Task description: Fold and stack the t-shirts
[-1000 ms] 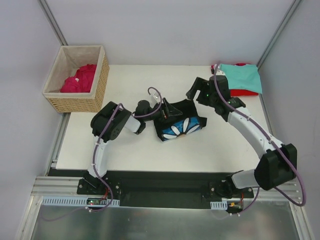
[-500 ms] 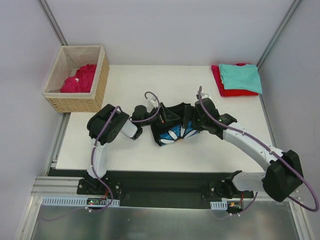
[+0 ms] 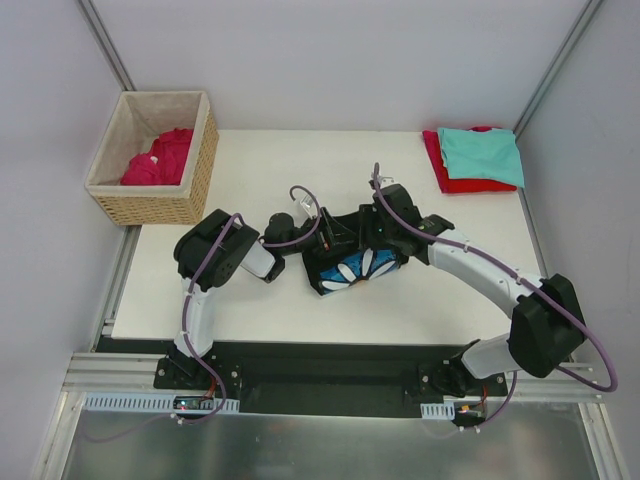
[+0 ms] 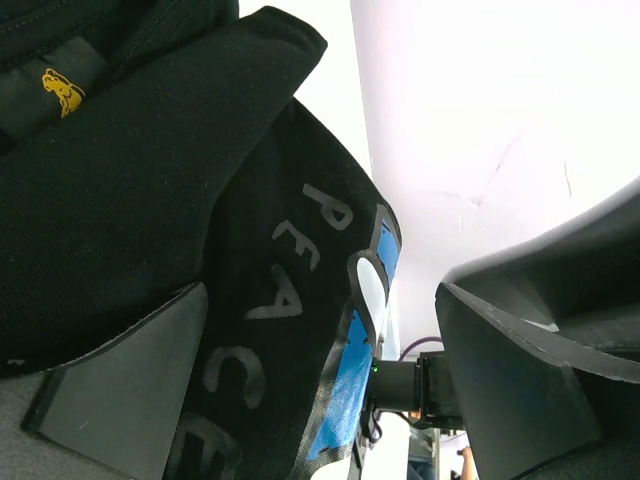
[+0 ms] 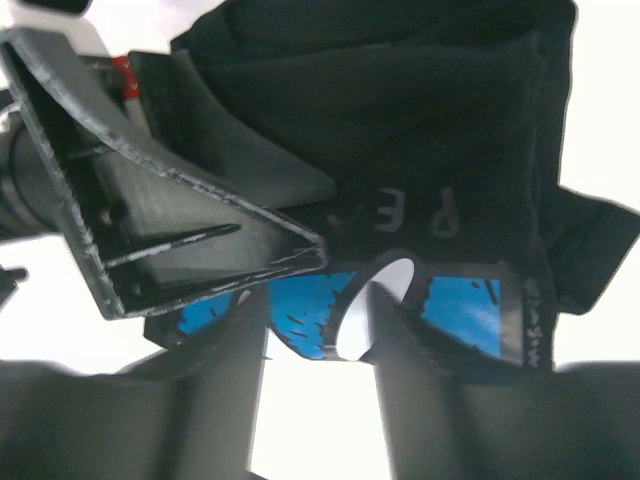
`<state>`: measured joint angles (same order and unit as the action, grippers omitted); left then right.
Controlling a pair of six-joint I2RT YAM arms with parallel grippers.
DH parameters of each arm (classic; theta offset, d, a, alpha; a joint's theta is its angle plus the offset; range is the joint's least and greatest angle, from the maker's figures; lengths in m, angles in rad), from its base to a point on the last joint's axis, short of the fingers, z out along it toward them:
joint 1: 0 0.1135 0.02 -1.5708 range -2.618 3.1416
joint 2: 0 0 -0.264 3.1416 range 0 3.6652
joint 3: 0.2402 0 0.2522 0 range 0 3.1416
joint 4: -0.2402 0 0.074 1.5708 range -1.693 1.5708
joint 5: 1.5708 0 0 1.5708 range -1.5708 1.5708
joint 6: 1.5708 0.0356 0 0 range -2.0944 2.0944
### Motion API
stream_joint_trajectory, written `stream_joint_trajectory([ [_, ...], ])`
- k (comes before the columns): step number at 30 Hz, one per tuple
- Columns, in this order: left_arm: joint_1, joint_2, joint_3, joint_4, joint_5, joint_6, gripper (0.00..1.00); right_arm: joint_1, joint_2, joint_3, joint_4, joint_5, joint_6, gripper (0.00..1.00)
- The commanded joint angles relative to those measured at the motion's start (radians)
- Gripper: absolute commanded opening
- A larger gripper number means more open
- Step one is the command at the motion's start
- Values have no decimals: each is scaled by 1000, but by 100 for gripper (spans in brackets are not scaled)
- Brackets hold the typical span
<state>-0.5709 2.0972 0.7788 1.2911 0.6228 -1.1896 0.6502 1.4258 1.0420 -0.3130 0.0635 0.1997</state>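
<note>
- Black flower-print shirt (image 3: 355, 262) lies bunched at centre frame, between both arms.
- Left gripper (image 3: 333, 233): jaws wide apart at the shirt's left edge, holding nothing.
- Right gripper (image 5: 320, 345): half-closed about the blue-printed hem; cannot tell if it grips.
- Step, as judged: folding this shirt.
- Next calls for a firm hem pinch, then a fold-over before it joins the teal shirt (image 3: 482, 155) at upper right.

White tabletop (image 3: 250, 170): black flower-print t-shirt (image 3: 352, 268), bunched, laid at centre; red t-shirt (image 3: 437, 165), folded, laid at far right corner, overlaid by teal t-shirt (image 3: 480, 155).

Black t-shirt (image 4: 120, 200) lettering (image 4: 290, 290), perhaps PEACE, cut off
</note>
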Motion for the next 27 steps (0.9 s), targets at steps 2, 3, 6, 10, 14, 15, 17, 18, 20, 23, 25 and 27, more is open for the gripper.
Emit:
stream_joint_trajectory([
  [2,-20,20,-41,-111,34,24,99,16,-10,36,14,-4,-2,1],
  [3,-20,21,-39,-111,35,22,99,17,-8,35,3,-2,-3,1],
  [6,-20,26,-41,-98,35,15,99,32,-19,10,11,13,0,1],
  [10,-20,23,-49,-88,31,10,99,42,-12,-26,43,18,7,1],
  [14,-18,20,-56,-84,29,5,99,52,-7,-57,75,6,27,1],
  [15,-18,21,-55,-84,31,8,99,54,-7,-69,78,9,29,1],
  [17,-18,21,-53,-84,32,7,99,60,1,-79,89,18,30,1],
  [18,-18,21,-52,-84,34,5,99,58,4,-82,91,19,32,1],
  [20,-18,20,-52,-84,34,5,99,60,13,-94,104,21,32,1],
  [23,-18,14,-52,-85,32,8,99,65,27,-132,149,16,36,1],
  [25,-18,12,-55,-85,32,8,99,65,35,-158,176,4,43,1],
  [27,-18,11,-61,-85,31,12,99,71,38,-181,196,2,44,1],
])
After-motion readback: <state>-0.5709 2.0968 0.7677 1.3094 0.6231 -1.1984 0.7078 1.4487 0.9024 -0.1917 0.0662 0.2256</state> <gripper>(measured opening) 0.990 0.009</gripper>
